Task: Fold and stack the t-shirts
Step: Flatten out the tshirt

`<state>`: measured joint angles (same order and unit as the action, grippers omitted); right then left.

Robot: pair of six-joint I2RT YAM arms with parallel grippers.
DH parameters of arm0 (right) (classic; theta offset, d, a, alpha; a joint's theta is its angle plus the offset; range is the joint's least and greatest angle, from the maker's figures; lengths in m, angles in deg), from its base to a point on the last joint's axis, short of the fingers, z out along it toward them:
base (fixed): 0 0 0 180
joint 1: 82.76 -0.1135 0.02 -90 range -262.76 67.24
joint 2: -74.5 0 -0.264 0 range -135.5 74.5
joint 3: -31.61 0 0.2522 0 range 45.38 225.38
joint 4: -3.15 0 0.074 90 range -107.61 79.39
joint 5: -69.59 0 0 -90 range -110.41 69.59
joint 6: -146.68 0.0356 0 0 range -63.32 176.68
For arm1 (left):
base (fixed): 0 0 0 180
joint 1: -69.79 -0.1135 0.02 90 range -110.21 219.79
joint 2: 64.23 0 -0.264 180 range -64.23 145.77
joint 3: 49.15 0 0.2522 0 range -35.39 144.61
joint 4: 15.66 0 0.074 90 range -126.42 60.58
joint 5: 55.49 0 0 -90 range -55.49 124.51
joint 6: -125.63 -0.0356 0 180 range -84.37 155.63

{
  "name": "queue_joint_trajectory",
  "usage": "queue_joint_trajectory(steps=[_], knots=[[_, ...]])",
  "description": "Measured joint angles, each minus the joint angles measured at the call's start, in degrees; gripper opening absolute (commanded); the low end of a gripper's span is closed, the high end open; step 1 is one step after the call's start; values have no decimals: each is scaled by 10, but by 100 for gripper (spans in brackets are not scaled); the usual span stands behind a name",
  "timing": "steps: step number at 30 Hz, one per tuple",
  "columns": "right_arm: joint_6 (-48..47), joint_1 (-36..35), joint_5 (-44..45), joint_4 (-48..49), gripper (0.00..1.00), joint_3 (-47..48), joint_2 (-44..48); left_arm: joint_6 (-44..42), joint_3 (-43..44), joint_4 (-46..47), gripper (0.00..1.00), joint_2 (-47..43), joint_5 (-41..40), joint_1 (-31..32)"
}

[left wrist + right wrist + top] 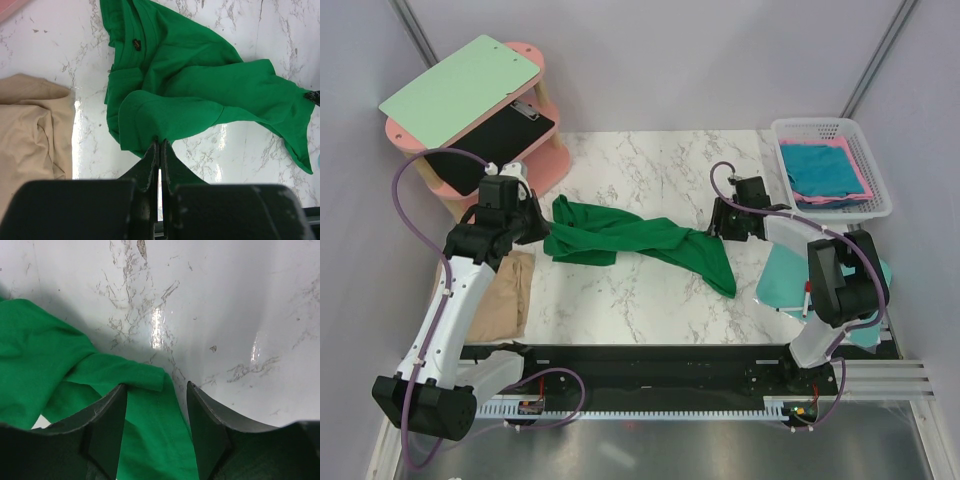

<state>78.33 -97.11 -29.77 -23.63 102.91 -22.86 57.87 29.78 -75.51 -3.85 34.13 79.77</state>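
Observation:
The dark green t-shirt lies crumpled across the middle of the marble table. My left gripper is shut on its left edge; in the left wrist view the jaws pinch a fold of the green cloth. My right gripper is open over the shirt's right end; in the right wrist view the green cloth lies between the open fingers. The tan-beige t-shirt lies rumpled at the left edge, and shows in the left wrist view. The teal-blue t-shirt and the pink t-shirt lie in a basket.
A white mesh basket stands at the back right. A mint-teal board lies under the right arm. A pink two-level shelf at the back left carries a pale green clipboard and a black one.

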Motion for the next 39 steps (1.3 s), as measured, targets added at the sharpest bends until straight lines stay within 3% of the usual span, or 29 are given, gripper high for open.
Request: queue_joint_trajectory(steps=[13,15,16,19,20,29,34,39], knots=[[17,-5,-16,56,54,34,-55,0,-12,8,2,0,0,0],[20,-6,-19,64,41,38,-60,0,-13,9,2,0,0,0],[21,-6,-22,68,20,39,-63,0,-14,9,2,0,0,0],[30,-7,-31,82,3,42,-74,0,-17,10,2,0,0,0],[29,-7,-33,84,1,42,-76,0,-18,10,2,0,0,0],[37,-9,-19,92,0,42,-61,0,-18,10,2,0,-4,0],[36,-9,14,81,0,43,36,-1,4,7,2,11,-13,0],[29,-10,65,64,0,77,170,-7,94,7,2,32,-17,0]])
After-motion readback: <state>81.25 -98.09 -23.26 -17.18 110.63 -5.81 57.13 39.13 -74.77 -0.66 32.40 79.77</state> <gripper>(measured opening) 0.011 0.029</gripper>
